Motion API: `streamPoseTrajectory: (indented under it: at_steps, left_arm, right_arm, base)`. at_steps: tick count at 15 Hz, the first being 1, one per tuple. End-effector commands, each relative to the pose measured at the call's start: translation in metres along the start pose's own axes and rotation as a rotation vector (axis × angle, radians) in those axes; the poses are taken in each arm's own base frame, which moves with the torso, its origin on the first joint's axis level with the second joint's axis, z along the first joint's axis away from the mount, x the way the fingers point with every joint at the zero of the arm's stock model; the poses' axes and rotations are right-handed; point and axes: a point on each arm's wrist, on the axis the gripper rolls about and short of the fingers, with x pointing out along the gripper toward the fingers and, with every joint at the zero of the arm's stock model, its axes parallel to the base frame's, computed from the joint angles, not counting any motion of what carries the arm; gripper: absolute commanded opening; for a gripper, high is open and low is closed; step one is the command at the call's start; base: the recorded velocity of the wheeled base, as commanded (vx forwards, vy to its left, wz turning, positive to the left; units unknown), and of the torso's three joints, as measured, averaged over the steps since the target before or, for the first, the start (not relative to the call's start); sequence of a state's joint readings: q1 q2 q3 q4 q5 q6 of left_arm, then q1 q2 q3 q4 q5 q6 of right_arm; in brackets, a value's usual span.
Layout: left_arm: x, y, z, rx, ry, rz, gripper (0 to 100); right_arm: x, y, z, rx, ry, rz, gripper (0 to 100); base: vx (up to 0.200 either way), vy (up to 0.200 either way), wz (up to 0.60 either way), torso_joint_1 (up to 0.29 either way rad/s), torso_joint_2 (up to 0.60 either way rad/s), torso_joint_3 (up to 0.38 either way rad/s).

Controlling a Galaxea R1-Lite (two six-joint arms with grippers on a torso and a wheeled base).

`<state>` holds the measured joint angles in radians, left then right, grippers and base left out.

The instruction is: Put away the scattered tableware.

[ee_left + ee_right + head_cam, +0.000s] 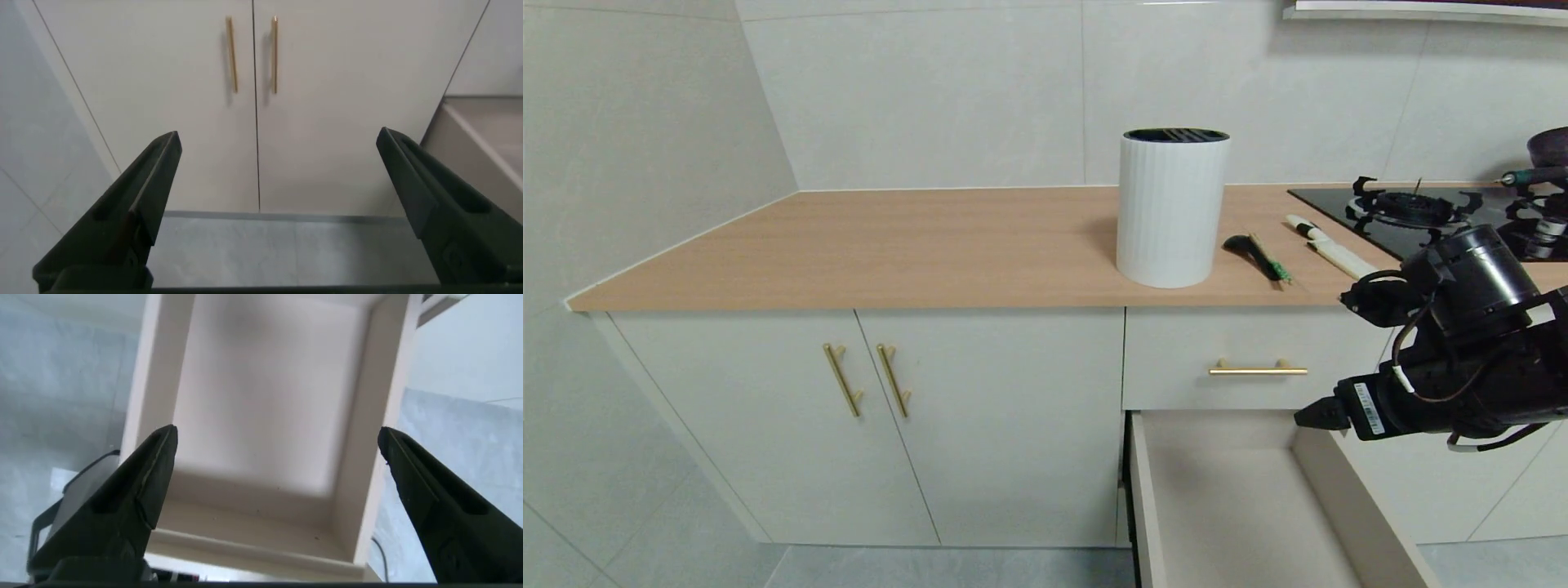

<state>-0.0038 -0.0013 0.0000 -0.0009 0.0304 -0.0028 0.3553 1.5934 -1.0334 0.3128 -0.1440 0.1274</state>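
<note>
**Both grippers empty, tableware up on the counter: here's what worries me**

Nearest to me is the drawer, pulled out under the counter. My right gripper hangs above it with jaws spread wide and nothing between them. The left gripper is also spread and empty, down low and facing the cupboard doors.

My guess is the first risk is the climb. The right arm sits below the counter lip, so coming up carelessly could clip that edge or the closed drawer front above.

The spoon lies flat, near the front edge and just beside the holder. Its long axis runs diagonally, with the dark bowl toward the back on the holder's side. The greenish handle end points at the front edge, out toward the right arm's side.

A flat, thin thing like that is easy to scrape past or pinch off-centre. A bad nudge along its axis could send it over the edge, and a wide finger could knock the holder.

The pale utensil lies just to the spoon's right on roughly the same diagonal, its far tip toward the corner of the hob. I can't tell exactly what it is. A sloppy approach there could catch the hob edge.
</note>
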Motion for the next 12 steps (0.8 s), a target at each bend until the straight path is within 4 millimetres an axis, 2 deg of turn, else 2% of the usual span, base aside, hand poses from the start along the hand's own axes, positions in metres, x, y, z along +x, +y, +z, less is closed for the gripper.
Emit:
streamPoseTrajectory:
  at_steps: [1,6,8,12]
  left_arm:
    - [0.0,0.0,0.0,0.0,0.001,-0.001,100]
    - [0.0,0.0,0.0,0.0,0.001,-0.001,100]
    - [0.0,0.0,0.0,0.0,0.001,0.001,100]
    - [0.0,0.0,0.0,0.0,0.001,0.001,100]
  right_arm:
    - [0.001,0.0,0.0,-0.001,0.005,0.0,100]
    - [0.001,0.0,0.0,-0.003,0.003,0.0,100]
    - [-0.006,0.0,0.004,0.007,-0.059,0.006,100]
    - [0.002,0.003,0.042,-0.001,-0.273,0.017,100]
  base:
    - [0.0,0.0,0.0,0.183,-0.47,-0.281]
    - [0.0,0.0,0.0,0.205,-0.48,-0.28]
    - [0.0,0.0,0.0,0.095,-0.23,-0.119]
    - [0.0,0.0,0.0,0.017,-0.03,-0.017]
